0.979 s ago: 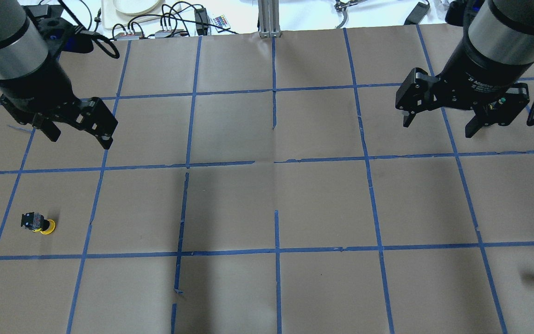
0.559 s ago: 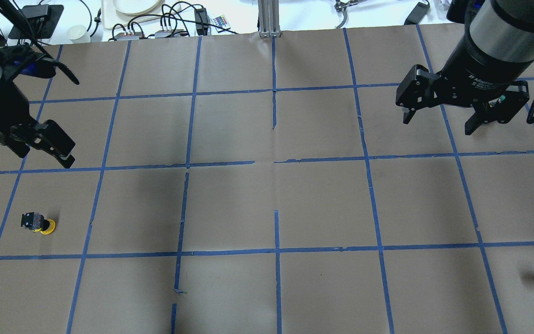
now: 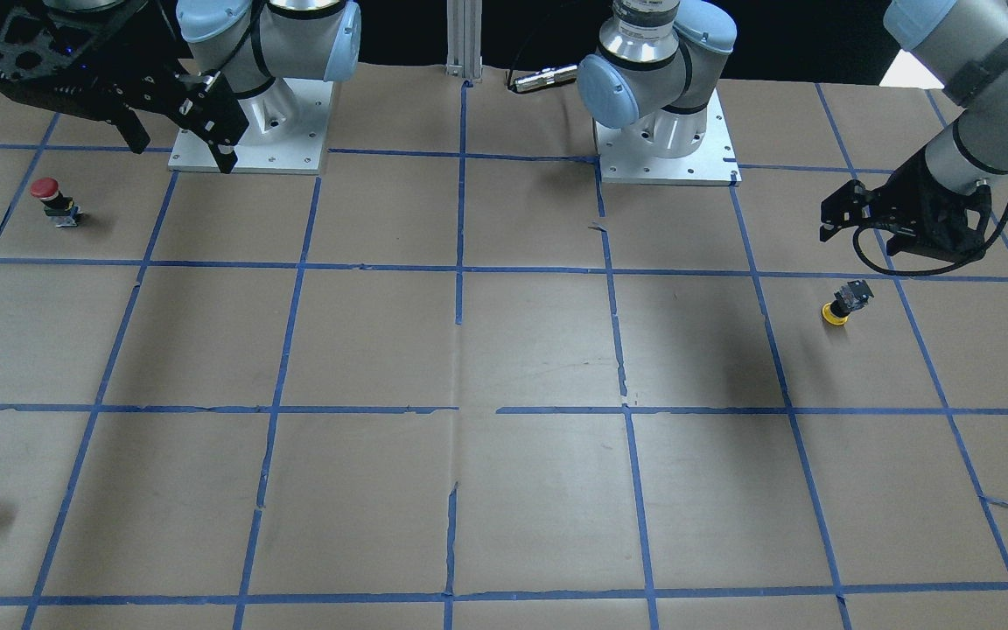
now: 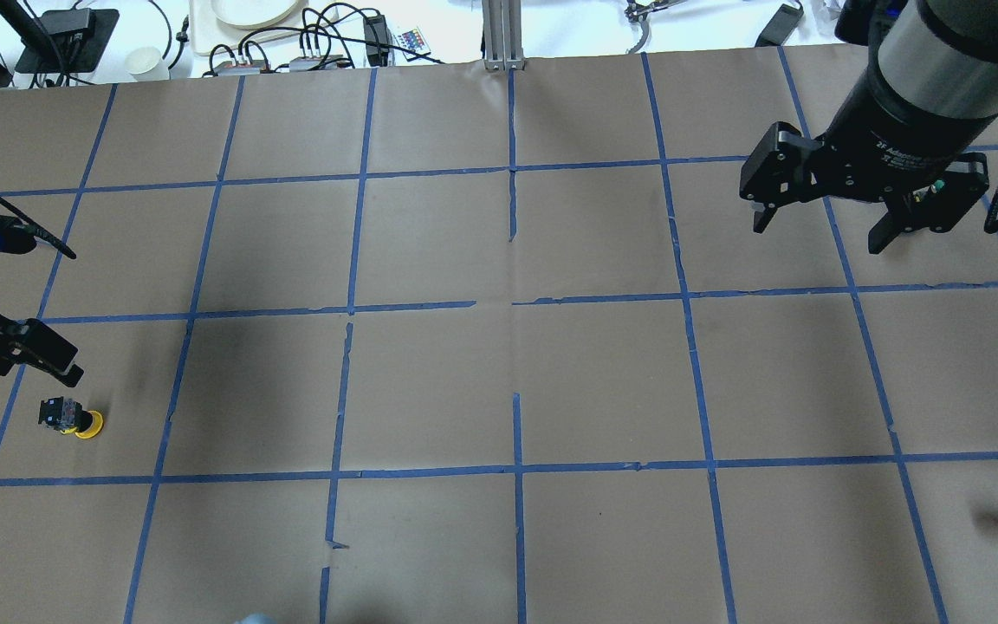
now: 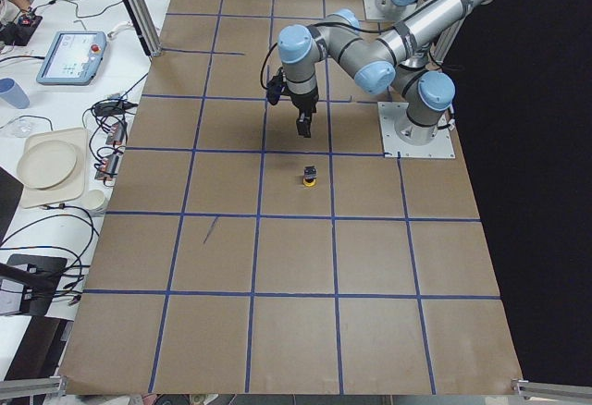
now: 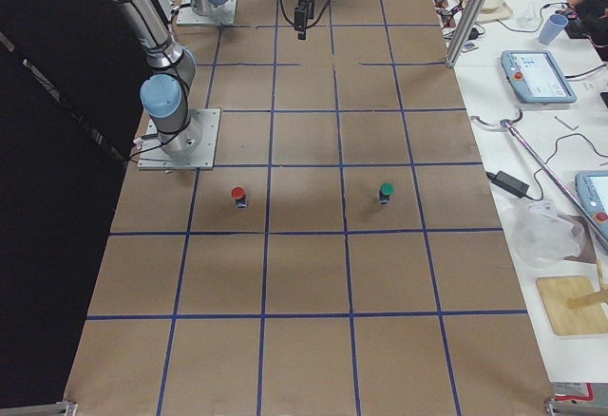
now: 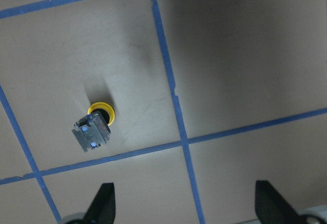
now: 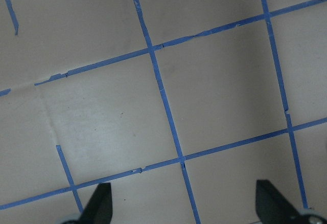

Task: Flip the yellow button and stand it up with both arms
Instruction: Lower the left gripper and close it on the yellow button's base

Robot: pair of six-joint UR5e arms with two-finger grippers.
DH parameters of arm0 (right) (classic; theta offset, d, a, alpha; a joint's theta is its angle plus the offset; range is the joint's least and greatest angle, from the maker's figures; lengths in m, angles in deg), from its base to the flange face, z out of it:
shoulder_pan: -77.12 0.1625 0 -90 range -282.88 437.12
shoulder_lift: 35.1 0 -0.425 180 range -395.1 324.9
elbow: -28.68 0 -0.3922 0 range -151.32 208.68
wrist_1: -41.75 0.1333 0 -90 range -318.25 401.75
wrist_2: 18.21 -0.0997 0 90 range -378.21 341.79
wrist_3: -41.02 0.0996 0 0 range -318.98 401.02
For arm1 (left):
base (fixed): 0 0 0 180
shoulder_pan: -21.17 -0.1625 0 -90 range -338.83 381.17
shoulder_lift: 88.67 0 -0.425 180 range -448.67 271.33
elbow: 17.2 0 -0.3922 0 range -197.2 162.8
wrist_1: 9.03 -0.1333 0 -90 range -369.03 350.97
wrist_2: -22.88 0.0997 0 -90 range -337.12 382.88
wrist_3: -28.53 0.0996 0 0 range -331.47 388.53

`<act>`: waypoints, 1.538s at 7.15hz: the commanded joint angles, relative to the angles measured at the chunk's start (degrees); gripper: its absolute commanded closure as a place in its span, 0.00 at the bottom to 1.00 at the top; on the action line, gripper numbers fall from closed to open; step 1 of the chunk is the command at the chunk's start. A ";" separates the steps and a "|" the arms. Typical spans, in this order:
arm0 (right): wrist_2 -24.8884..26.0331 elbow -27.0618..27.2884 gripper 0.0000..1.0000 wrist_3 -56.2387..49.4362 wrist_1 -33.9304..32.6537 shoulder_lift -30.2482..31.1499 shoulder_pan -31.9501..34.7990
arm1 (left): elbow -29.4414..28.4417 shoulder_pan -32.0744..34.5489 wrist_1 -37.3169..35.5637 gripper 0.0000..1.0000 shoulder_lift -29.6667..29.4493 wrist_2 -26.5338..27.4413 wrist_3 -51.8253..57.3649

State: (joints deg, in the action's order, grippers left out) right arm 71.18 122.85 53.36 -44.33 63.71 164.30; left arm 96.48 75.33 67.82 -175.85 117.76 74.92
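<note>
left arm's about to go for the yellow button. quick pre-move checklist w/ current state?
1. Yellow button located, nothing touching it: ok.
2. Button upright on its base: not ok; the yellow cap is down at the table paper and the grey block is raised.
3. Left gripper open and empty: ok.
4. Left gripper centred on the button: not ok; in the left wrist view the button sits well off toward one finger.
5. Right gripper open and empty: ok, but it is far across the table.
6. Left gripper's height above the button: still well above it.
</note>
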 commanded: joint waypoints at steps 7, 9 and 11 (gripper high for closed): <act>-0.09 -0.12 0.00 -0.21 -0.23 0.33 0.09 | 7.59 -6.43 -20.41 0.09 -10.38 0.03 0.90; 0.00 0.40 0.00 -0.21 0.21 0.94 0.09 | 11.90 -6.43 -27.77 0.11 -10.47 0.21 0.29; 0.00 0.49 0.00 -0.29 0.04 1.03 0.09 | 12.36 -6.52 -27.90 0.24 -10.56 0.30 0.28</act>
State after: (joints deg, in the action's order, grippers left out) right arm 71.17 123.27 53.10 -44.31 64.62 164.37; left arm 108.45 68.87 40.57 -186.36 118.01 75.20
